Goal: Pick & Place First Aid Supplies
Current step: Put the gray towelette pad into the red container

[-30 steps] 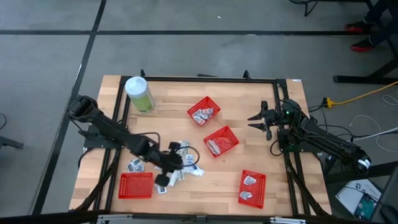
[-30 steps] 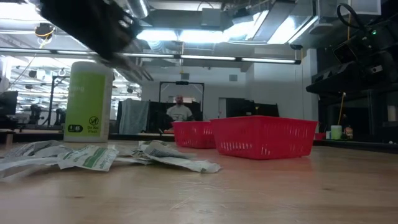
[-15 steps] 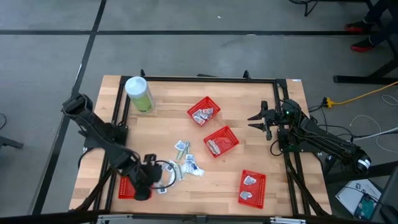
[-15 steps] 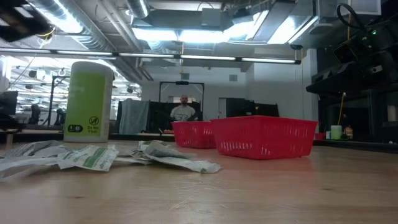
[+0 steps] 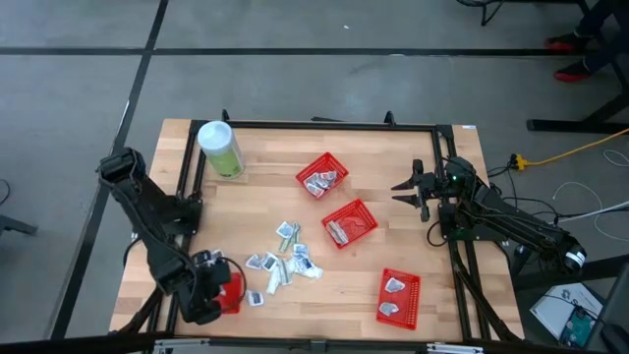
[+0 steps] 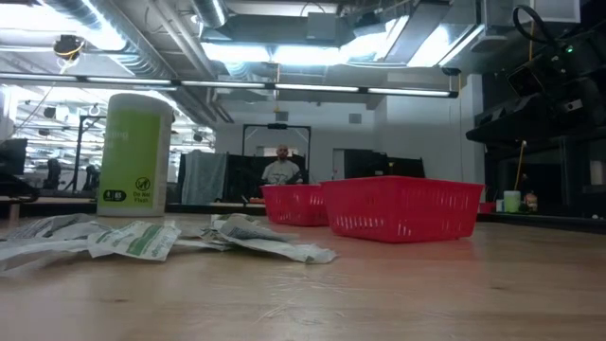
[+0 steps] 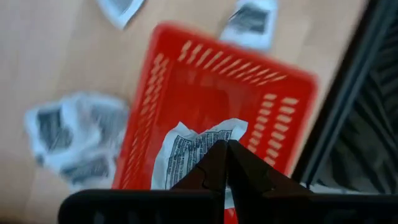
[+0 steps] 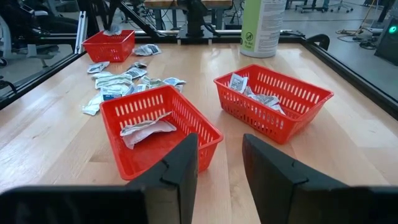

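Left pincer (image 7: 225, 163) is pressed together on a white packet (image 7: 193, 149), hanging right over the near-left red basket (image 7: 273, 106); packet not released yet, looks like the drop step is in hand. Right pincer (image 5: 406, 187) sits spread and empty at the right side of the surface (image 5: 393, 147), waiting. Progress, judging by what lies where: three other baskets already hold supplies, the far-centre basket (image 5: 322, 176) a small heap, the middle basket (image 5: 350, 222) a crumpled packet or two, the near-right basket (image 5: 399, 297) two packets. Still loose: a scatter of packets (image 5: 285, 261) on the wood between the left basket and the middle one, roughly ten by eye, some overlapping so the count is soft. Green canister (image 5: 220, 148) stands upright at the far-left corner, untouched. So roughly half done; the loose pile is the remaining work.
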### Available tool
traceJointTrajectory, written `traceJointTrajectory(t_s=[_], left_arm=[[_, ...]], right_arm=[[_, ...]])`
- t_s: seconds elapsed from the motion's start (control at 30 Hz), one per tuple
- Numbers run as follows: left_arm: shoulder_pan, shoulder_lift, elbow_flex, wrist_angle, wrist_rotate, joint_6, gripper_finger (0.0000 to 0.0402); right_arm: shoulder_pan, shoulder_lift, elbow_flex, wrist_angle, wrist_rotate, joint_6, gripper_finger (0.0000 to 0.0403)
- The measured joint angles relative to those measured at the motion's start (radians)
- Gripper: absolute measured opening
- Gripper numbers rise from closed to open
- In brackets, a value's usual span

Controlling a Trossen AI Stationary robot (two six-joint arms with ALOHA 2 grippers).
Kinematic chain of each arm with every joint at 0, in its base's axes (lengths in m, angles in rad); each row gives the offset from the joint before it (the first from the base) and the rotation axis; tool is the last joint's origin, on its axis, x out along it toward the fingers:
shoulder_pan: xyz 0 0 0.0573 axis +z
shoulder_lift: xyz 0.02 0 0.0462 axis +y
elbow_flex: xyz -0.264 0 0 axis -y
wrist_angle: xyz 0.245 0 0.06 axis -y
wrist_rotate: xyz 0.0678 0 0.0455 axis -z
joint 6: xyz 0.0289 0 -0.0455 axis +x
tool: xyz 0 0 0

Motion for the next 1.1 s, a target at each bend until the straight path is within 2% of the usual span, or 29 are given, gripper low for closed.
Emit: traceJointTrajectory(t_s=[0.27, 0.57, 0.8, 0.93, 1.1], left_arm=[[-0.061, 0.0, 0.0, -0.006, 0.0, -0.179, 0.0016], [-0.07, 0.0, 0.0, -0.026, 0.001, -0.264, 0.0077], [-0.003, -0.027, 0.001, -0.189, 0.03, -0.228, 0.0094], [0.043, -0.08, 0.002, -0.3, -0.019, -0.143, 0.0083], [0.087, -0.093, -0.002, -0.445, 0.115, -0.007, 0.006]], right_arm=[[0.0, 0.0, 0.0, 0.0, 0.0, 0.0, 0.0126], [0.0, 0.0, 0.0, 0.0, 0.0, 0.0, 0.0126], [0.0, 0.0, 0.0, 0.0, 0.0, 0.0, 0.0126], [0.0, 0.0, 0.0, 0.0, 0.0, 0.0, 0.0126], [0.0, 0.0, 0.0, 0.0, 0.0, 0.0, 0.0126]])
